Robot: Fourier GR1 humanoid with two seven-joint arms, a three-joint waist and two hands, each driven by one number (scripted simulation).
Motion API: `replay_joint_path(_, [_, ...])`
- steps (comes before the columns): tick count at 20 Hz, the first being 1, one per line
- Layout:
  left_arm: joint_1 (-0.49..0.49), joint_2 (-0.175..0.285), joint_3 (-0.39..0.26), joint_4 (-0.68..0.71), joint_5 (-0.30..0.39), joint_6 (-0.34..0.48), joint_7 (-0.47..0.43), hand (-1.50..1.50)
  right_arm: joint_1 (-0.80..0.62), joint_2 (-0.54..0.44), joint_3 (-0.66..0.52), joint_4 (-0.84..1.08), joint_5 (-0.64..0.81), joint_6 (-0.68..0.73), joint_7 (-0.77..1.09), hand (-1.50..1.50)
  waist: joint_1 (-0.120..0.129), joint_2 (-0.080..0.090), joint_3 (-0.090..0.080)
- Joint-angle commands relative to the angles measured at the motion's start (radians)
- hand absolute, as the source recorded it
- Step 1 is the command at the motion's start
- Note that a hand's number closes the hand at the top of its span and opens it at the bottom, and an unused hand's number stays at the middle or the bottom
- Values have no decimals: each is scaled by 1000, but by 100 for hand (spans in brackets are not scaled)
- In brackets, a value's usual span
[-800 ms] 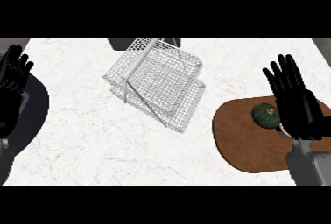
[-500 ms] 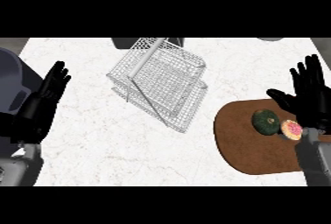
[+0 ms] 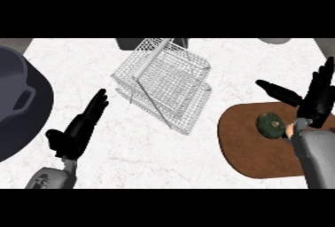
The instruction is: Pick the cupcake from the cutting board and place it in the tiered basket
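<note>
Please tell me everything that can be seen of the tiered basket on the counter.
The tiered basket is thin pale wire mesh: two rectangular trays, one offset from the other, with a slanted rod across them. It stands on the white marbled counter, upper middle of the view, left of the brown cutting board and apart from it. Nothing shows inside it; nothing else touches it.

Only a pinkish sliver of cupcake (image 3: 290, 129) to be seen (rest hidden), sitting on the right part of the cutting board (image 3: 245, 153). Brown, round-edged, flat on the counter at right. To its left, near but apart: white wire tiered basket (image 3: 163, 82), set askew, trays overlapping.
</note>
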Motion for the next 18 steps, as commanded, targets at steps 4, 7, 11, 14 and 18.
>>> replay_joint_path(4, [27, -10, 12, 54, -4, -9, -50, 0, 1, -245, 168, -40, 265, 43, 400, -150, -26, -19, -8])
replay_joint_path(7, [9, -18, 4, 54, -2, -7, -21, 0, 15, -353, 248, 10, 324, 217, 546, -150, -40, -21, -14])
replay_joint_path(11, [18, -15, -1, 49, -7, -11, -27, 0, -15, -442, 363, 2, 348, 478, 753, -150, -14, -23, -16])
replay_joint_path(14, [11, -30, -15, 43, -17, -2, -20, 0, -103, -491, 407, -66, 308, 686, 923, -150, -1, -25, -13])
replay_joint_path(18, [4, -44, -7, 76, -23, 1, -55, 0, -183, -452, 452, -205, 242, 850, 1199, -150, -11, -18, -5])
